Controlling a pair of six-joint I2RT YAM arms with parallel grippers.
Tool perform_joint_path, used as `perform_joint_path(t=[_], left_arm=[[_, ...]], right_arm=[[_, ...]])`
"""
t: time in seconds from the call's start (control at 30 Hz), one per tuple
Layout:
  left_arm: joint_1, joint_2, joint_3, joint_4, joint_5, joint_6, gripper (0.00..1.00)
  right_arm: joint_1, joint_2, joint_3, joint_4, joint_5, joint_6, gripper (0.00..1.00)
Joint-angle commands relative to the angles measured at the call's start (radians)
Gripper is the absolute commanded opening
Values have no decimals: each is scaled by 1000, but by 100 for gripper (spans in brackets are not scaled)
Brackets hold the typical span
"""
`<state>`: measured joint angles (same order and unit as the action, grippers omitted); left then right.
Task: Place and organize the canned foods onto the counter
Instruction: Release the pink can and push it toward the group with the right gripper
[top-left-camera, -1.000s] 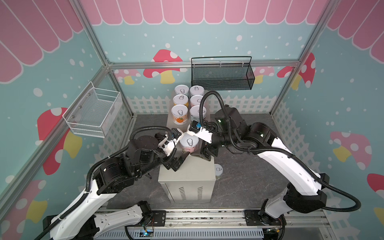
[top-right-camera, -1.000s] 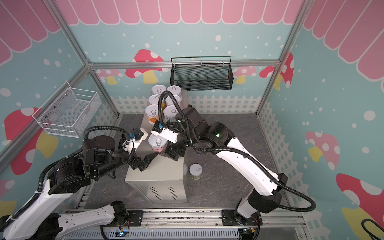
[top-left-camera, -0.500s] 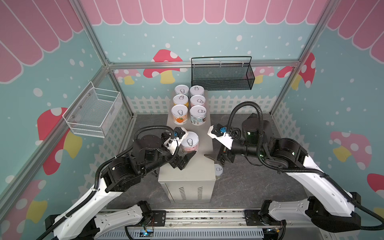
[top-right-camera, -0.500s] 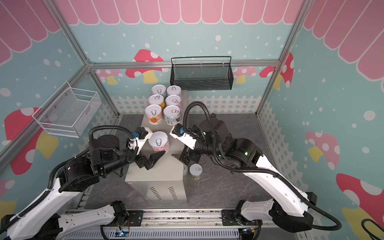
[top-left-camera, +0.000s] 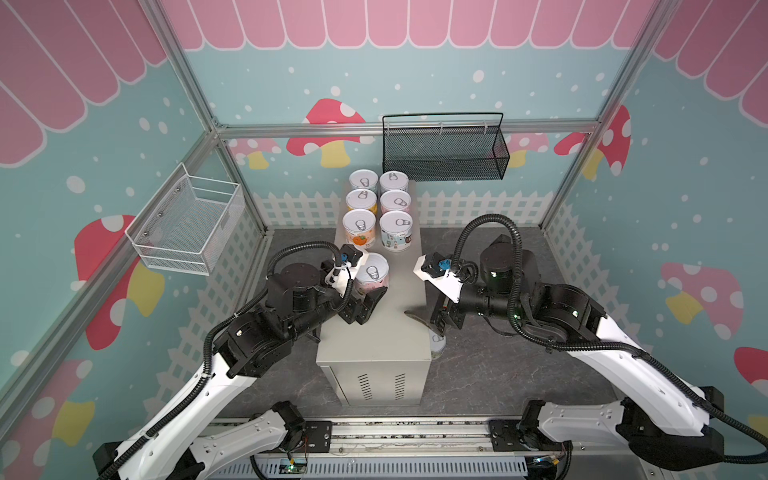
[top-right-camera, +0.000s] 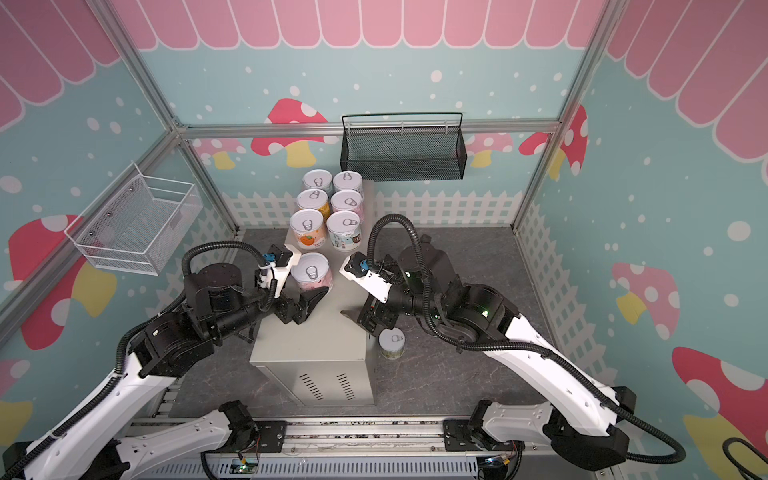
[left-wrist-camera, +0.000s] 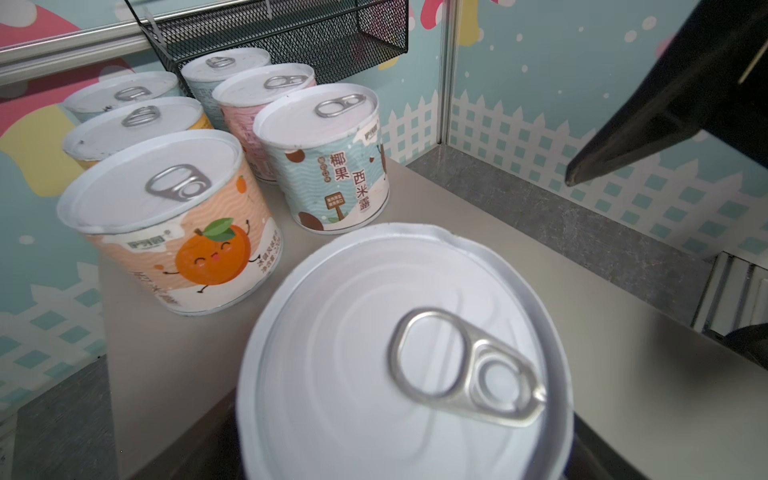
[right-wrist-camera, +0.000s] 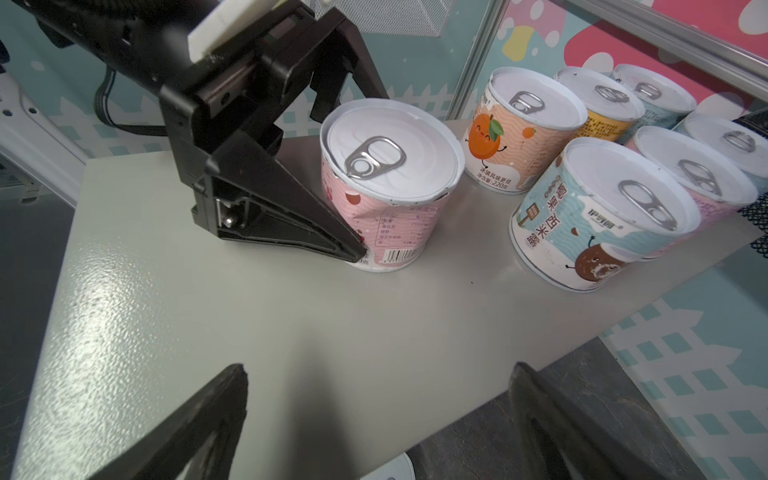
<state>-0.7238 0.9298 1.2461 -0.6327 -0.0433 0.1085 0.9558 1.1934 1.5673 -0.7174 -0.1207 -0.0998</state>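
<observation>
even bright light; soft glare on counter (right-wrist-camera: 124, 270); nearest can (left-wrist-camera: 353, 332) blurred

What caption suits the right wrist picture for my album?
Left tool straddling a pink can on the counter, beside six cans standing in two rows.

black mesh basket (top-left-camera: 442, 156) hangs on the back wall (top-left-camera: 374, 62); white wire basket (top-left-camera: 189, 226) on the side wall (top-left-camera: 83, 166).

Six cans (top-left-camera: 396, 202) stand two abreast at the worktop's (top-left-camera: 374, 332) far end, a seventh can (top-left-camera: 376, 272) before them; an eighth can (top-right-camera: 391, 340) on the floor (top-right-camera: 457, 374), right.
</observation>
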Motion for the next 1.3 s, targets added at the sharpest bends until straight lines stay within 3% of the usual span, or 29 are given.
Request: perform_joint_path(t=[0.0,0.27,1.27], left_arm=[[33,-42,-41,46,7,16,88],[100,-47,-86,86,25,26,83],[156,-54,-145,177,43,4,74]], right_arm=[[4,-9,-25,88,-2,9,99],[4,-3,-74,175,19,42,98],[4,-58,-174,255,-3,66,97]])
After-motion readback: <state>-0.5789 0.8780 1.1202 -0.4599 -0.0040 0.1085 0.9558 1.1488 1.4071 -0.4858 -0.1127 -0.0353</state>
